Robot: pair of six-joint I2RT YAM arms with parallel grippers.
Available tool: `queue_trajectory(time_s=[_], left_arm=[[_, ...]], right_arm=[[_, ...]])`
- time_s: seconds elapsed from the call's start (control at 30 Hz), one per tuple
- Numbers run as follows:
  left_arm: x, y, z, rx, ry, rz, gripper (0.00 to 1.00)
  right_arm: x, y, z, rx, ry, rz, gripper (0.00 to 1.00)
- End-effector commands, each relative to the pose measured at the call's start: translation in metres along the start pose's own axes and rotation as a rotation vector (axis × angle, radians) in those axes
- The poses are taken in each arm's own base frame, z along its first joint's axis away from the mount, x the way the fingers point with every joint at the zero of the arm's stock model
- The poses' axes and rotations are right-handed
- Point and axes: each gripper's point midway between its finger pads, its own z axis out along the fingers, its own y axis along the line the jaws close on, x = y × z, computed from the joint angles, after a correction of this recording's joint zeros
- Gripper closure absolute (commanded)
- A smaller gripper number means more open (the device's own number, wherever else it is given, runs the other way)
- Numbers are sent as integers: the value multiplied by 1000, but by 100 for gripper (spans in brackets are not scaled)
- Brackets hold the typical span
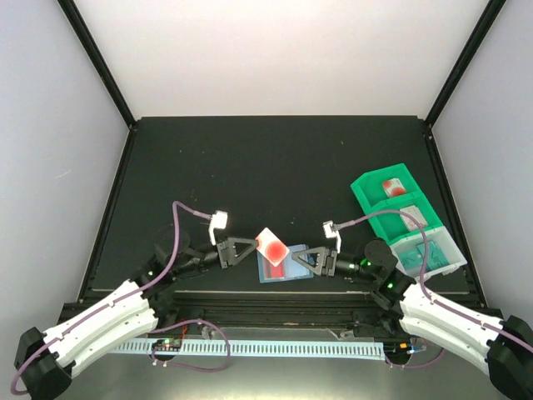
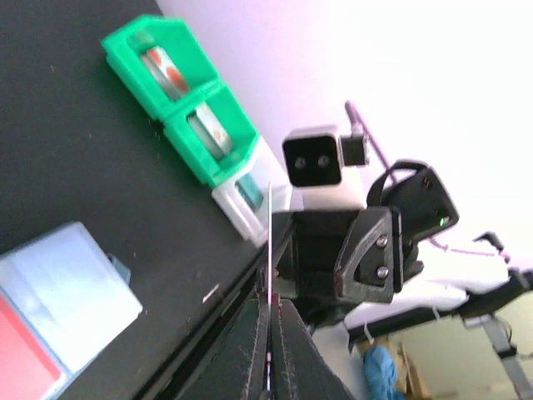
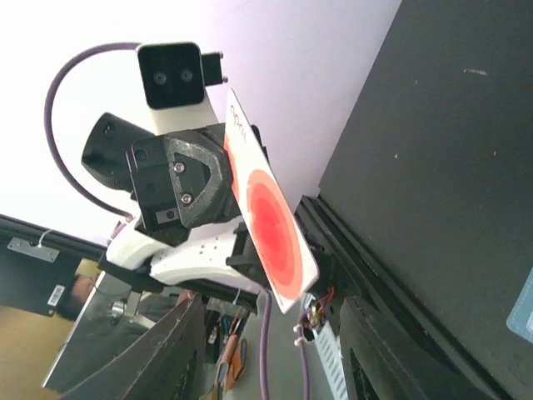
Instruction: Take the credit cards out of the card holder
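Note:
A white credit card with a red blotch (image 1: 271,246) hangs tilted above the table, and my left gripper (image 1: 251,245) is shut on its left edge. The left wrist view shows that card (image 2: 270,242) edge-on, pinched between the two dark fingers (image 2: 250,350). The light-blue card holder (image 1: 287,268) lies open on the black table, with a red card (image 1: 277,269) in it. My right gripper (image 1: 297,259) hovers over its right part, open. In the right wrist view the blotched card (image 3: 271,225) stands ahead of the spread fingers (image 3: 158,350), touching neither.
A green compartment tray (image 1: 391,208) with small items stands at the right. A clear bin (image 1: 429,254) holding teal pieces adjoins it. The table's near edge rail (image 1: 275,293) runs just below both grippers.

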Motion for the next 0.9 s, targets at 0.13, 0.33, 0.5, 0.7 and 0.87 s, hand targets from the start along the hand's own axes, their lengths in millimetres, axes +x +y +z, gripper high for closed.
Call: queue_trajectory(time_s=[0.13, 0.33, 0.5, 0.7, 0.87], left_arm=[[-43, -7, -18, 38, -273, -116, 98], [-44, -1, -19, 44, -303, -182, 98], [-40, 4, -16, 42, -292, -213, 98], [-39, 6, -16, 58, -298, -240, 99], [-39, 6, -16, 60, -298, -240, 98]], right_arm=[[-34, 19, 6, -58, -141, 28, 61], [-47, 27, 18, -68, -161, 38, 65], [-48, 29, 30, -71, -148, 49, 69], [-46, 19, 38, -34, -147, 86, 73], [-45, 14, 39, -16, -155, 94, 77]])
